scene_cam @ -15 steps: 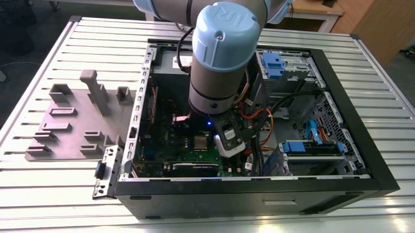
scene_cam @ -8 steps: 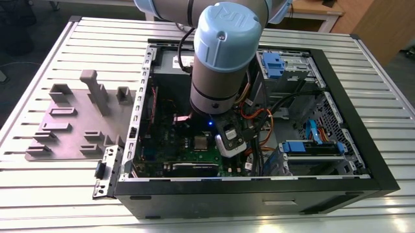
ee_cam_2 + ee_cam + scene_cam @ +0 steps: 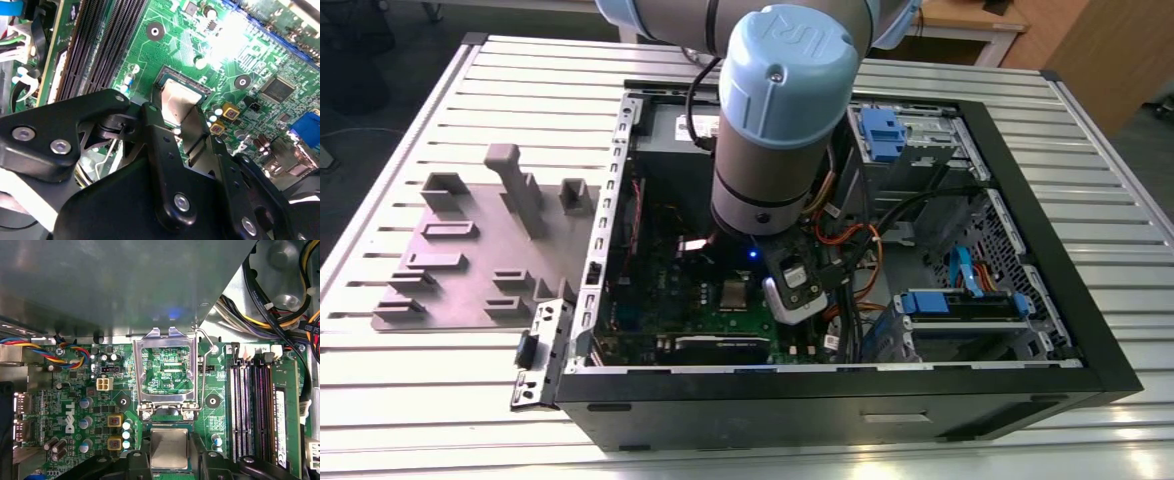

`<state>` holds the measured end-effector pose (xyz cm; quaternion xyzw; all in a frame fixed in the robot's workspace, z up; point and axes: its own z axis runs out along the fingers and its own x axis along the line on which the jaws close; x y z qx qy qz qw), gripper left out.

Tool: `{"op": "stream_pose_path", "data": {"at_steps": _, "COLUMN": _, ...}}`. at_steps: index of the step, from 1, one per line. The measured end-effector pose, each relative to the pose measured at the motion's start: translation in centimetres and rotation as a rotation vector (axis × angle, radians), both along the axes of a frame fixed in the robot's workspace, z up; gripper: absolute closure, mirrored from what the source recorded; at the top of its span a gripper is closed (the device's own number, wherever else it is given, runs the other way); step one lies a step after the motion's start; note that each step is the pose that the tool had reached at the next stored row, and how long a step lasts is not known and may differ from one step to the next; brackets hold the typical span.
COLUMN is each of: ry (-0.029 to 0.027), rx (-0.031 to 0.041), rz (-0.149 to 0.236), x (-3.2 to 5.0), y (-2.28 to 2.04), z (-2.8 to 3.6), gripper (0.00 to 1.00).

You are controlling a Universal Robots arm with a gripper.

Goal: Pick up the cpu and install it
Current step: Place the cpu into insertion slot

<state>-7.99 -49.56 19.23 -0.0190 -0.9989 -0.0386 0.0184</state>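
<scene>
The cpu [image 3: 169, 447], a flat square chip with a silver lid, lies at the motherboard's socket, level with the board. My gripper [image 3: 170, 462] straddles it, with a black finger [image 3: 139, 460] against each of two opposite edges, closing on the chip. In the second wrist view the cpu [image 3: 176, 100] shows between the same black fingers [image 3: 152, 120] of the gripper [image 3: 177, 120]. The silver socket bracket [image 3: 165, 340] stands flipped open beside the chip, its lever [image 3: 202, 370] raised. In the exterior view the gripper [image 3: 767, 295] reaches down into the open computer case [image 3: 1014, 330] over the cpu [image 3: 736, 292].
Black memory slots [image 3: 250, 410] run along one side of the socket. Bundled cables [image 3: 280, 305] and blue drive bays [image 3: 961, 300] fill the case near the arm. A grey fixture plate [image 3: 467, 260] with raised blocks lies on the slatted table at the exterior view's left.
</scene>
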Motion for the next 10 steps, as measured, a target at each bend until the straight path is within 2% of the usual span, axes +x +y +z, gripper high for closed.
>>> {"op": "stream_pose_path", "data": {"at_steps": 1, "ry": -0.0001, "rx": 0.0001, "rz": 0.000, "x": 0.00, "y": 0.00, "z": 0.00, "gripper": 0.60}}
{"op": "stream_pose_path", "data": {"at_steps": 6, "ry": -0.0005, "rx": 0.0011, "rz": 0.002, "x": 0.00, "y": 0.01, "z": 0.02, "gripper": 0.60}}
{"op": "stream_pose_path", "data": {"at_steps": 10, "ry": -0.0002, "rx": 0.0007, "rz": 0.014, "x": -0.09, "y": -0.15, "z": 0.04, "gripper": 0.60}}
